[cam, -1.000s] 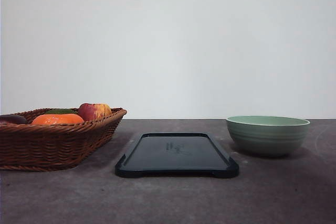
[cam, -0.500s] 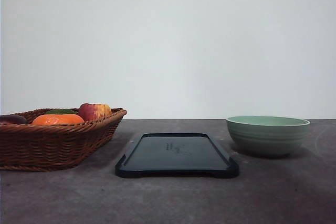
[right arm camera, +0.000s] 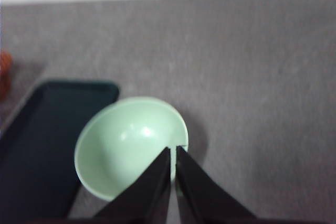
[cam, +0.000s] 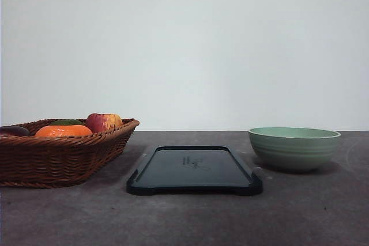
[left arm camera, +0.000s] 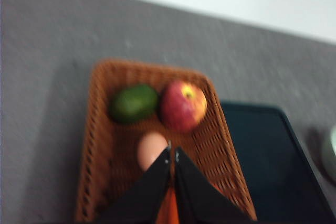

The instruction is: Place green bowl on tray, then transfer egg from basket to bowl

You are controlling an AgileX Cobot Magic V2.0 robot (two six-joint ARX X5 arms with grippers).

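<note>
Right now I see the green bowl (cam: 294, 148) sitting upright on the grey worktop (cam: 184, 217), off to the right of the tray (cam: 194, 169) and not touching it in the front view. That tray lies flat in the middle, nothing on it. To its left sits the basket (cam: 57, 156), holding an apple (cam: 104, 122), an orange fruit (cam: 63, 131) and a dark green fruit (cam: 65, 122) behind the orange one.

From my left wrist camera (rather blurred), the left claw (left arm camera: 172, 153) is held up short of the basket with its two fingers pressed together at the tips, gripping nothing. The egg (left arm camera: 150, 149) lies on the basket floor well beyond and below those tips, near the apple and the green fruit. The tips do not touch it.

On the right wrist camera, the right claw (right arm camera: 173, 150) is held up short of the bowl, its fingers likewise together with just a hairline gap, clamped on nothing. The bowl's inside is bare and pale, and from this angle its rim sits just beside the tray's corner.
</note>
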